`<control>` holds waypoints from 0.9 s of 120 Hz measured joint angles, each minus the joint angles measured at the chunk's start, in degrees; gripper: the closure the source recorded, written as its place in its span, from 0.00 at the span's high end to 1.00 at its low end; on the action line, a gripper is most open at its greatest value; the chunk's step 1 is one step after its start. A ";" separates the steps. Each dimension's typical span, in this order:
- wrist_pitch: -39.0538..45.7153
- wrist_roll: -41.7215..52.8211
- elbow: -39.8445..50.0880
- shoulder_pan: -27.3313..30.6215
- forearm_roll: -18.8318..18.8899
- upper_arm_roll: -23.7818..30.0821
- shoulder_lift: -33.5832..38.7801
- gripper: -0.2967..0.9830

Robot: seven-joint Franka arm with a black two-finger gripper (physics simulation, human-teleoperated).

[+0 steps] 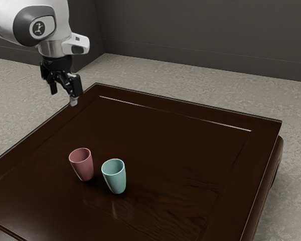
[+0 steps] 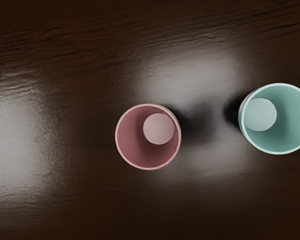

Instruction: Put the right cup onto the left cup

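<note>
Hanging well above the tabletop, in the exterior view's upper left, our gripper [image 1: 63,94] points down with its two fingers spread, a gap plain between them. Behind it we see our white arm [image 1: 20,20], coming in from the exterior view's upper left.

Below, and well apart from the gripper, we have the task's two cups, both standing upright on the dark wooden table [image 1: 180,155]. The pink cup [image 1: 84,168] is the one on the exterior view's left; the teal cup [image 1: 116,182] is just beside it on the exterior view's right, a little closer to that camera. In our wrist view we look down into both open mouths, see a pale round bottom inside each, and find a strip of tabletop between them, so the cups do not touch. Glossy patches of light lie on the wood around them.

Farther out, a thin bright line runs along the table's far side. Past the table edge we see mottled grey floor [image 1: 190,85], and behind that a dark grey wall [image 1: 200,30].
</note>
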State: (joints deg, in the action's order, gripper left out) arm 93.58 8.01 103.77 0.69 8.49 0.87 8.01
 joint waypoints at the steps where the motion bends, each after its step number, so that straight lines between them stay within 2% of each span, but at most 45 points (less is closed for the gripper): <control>1: 0.14 0.06 0.02 0.00 0.00 0.01 0.02 0.77; 17: 2.02 0.83 0.32 -1.54 -0.10 0.09 -0.09 0.77; 49: 5.37 2.01 8.91 -3.72 -1.51 0.43 -2.56 0.77; 59: 7.51 1.85 11.05 -3.46 -3.80 2.17 -3.69 0.77; 86: 17.71 -3.47 18.44 -5.49 -15.20 3.46 -7.35 0.77; 108: 25.53 -8.12 21.92 -3.88 -18.50 6.04 -9.37 0.77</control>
State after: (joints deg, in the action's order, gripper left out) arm 119.12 -0.10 125.69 -3.19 -10.01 6.90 -1.36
